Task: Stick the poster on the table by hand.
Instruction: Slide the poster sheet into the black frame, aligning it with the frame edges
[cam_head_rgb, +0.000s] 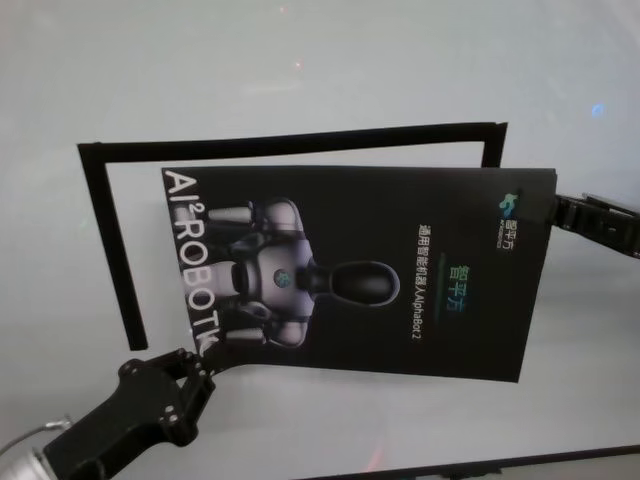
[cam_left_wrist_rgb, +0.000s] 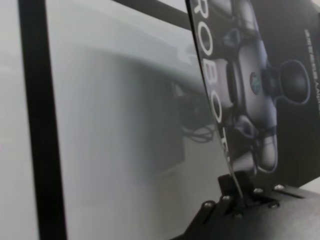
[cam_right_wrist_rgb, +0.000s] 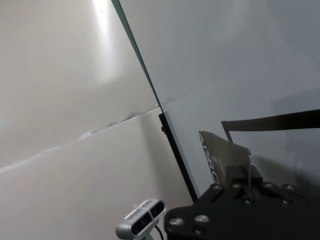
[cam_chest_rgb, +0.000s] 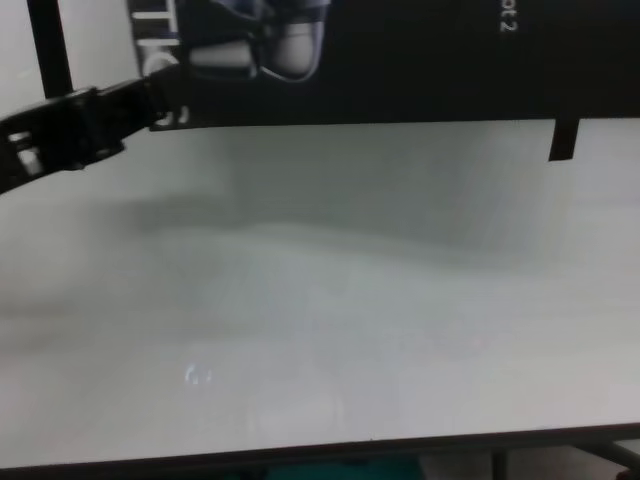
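The poster (cam_head_rgb: 400, 270), a glossy black sheet showing a grey-white robot and white lettering, filled the centre of the head view, held over the pale table (cam_head_rgb: 300, 90) and overlapping a black tape outline (cam_head_rgb: 110, 240) marked on it. The left gripper (cam_head_rgb: 195, 368), at lower left, had its jaws clamped on the poster's near-left corner. The right gripper (cam_head_rgb: 556, 212), at the right edge, pinched the far-right corner.

left gripper (cam_head_rgb: 197, 362) clamped low-left, right gripper (cam_head_rgb: 556, 211) apparently pinching at right
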